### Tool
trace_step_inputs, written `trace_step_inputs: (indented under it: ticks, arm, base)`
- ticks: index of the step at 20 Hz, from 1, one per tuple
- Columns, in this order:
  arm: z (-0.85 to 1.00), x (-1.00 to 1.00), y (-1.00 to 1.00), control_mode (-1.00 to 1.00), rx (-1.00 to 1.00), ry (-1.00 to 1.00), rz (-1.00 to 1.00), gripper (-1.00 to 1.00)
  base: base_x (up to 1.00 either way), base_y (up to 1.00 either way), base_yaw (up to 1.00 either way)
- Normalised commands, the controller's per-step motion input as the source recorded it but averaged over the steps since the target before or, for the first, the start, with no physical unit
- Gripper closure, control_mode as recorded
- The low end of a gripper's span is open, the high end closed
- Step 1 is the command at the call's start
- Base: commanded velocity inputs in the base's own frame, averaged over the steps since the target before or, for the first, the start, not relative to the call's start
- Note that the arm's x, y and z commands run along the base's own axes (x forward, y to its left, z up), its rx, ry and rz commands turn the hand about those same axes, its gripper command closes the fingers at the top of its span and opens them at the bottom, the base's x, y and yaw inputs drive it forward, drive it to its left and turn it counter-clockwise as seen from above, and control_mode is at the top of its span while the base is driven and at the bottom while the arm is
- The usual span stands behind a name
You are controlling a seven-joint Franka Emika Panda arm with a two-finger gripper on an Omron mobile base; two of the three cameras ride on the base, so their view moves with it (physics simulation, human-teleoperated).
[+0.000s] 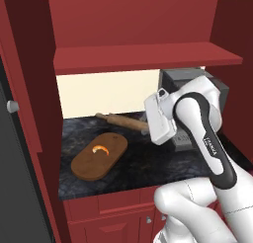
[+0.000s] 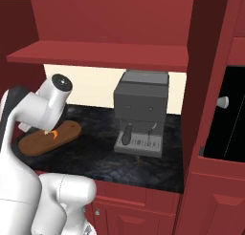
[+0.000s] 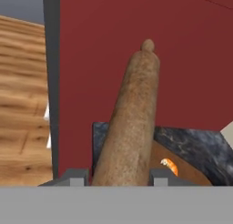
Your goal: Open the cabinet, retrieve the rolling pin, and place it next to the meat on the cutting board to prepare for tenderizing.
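My gripper (image 3: 118, 177) is shut on the rolling pin (image 3: 132, 123), a brown wooden cylinder that runs away from the fingertips (image 3: 75, 176). In the left base view the rolling pin (image 1: 118, 120) sticks out leftward from my white hand, behind the far edge of the oval cutting board (image 1: 86, 165). The small orange meat (image 1: 101, 149) lies on the board's middle. The board (image 2: 36, 142) and meat (image 2: 55, 133) also peek past my arm in the right base view. The cabinet stands open, its left door (image 1: 29, 103) swung outward.
A grey coffee machine (image 2: 141, 110) stands on the dark marble counter (image 1: 143, 163) right of the board. A red shelf (image 1: 148, 57) hangs above the counter. The open right door (image 2: 203, 81) and low red drawers (image 2: 139, 200) border the space.
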Motion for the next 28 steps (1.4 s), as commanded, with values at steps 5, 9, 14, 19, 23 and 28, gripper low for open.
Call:
trace_step_inputs:
  ticks: [5, 9, 14, 19, 23, 28]
  arm:
    - [-0.32, 0.23, 0.12, -1.00, -0.02, 0.00, 0.00, 1.00]
    - [-0.34, 0.29, 0.02, -1.00, -0.01, 0.00, 0.00, 1.00]
    - [-0.33, 0.32, 0.00, -1.00, 0.00, 0.00, -0.02, 1.00]
    - [-0.35, 0.38, 0.00, -1.00, -0.01, 0.00, -0.06, 1.00]
    - [-0.31, 0.42, 0.00, -1.00, -0.01, 0.00, -0.07, 1.00]
    - [-0.19, 0.39, 0.00, -1.00, -0.05, 0.01, -0.05, 1.00]
  base:
    - [0.00, 0.00, 0.00]
    - [0.00, 0.00, 0.00]
    - [0.00, 0.00, 0.00]
    - [0.00, 0.00, 0.00]
    - [0.00, 0.00, 0.00]
    - [0.00, 0.00, 0.00]
